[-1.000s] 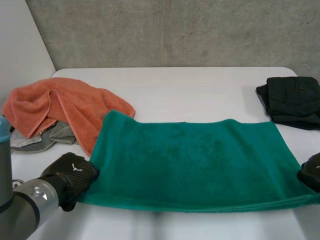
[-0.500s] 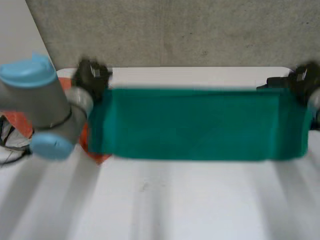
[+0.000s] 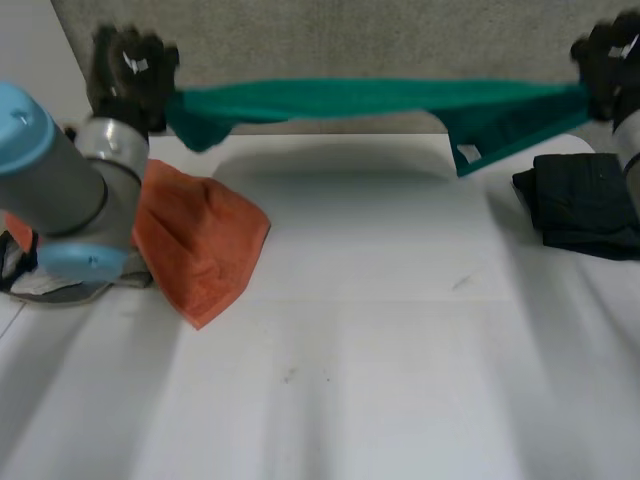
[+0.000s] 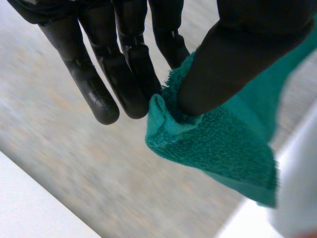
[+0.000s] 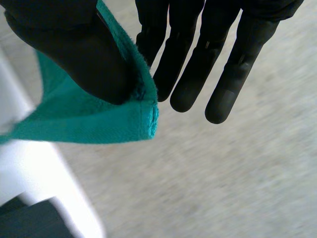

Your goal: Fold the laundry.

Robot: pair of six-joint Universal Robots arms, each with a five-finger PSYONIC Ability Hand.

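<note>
Plain teal-green towel (image 3: 370,98), held between a black left hand (image 3: 130,65) and a black right hand (image 3: 608,55). Below the left hand, a plain orange towel (image 3: 200,235); below the right hand, a black cloth (image 3: 585,200). White table (image 3: 380,350), mottled grey wall (image 3: 350,40).

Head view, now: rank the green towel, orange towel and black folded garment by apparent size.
1. green towel, stretched in the air between left hand and right hand: widest by far.
2. orange towel, partly behind the left arm.
3. black folded garment, cut by the view's edge.
The last two look close; their order is unsure.
</note>
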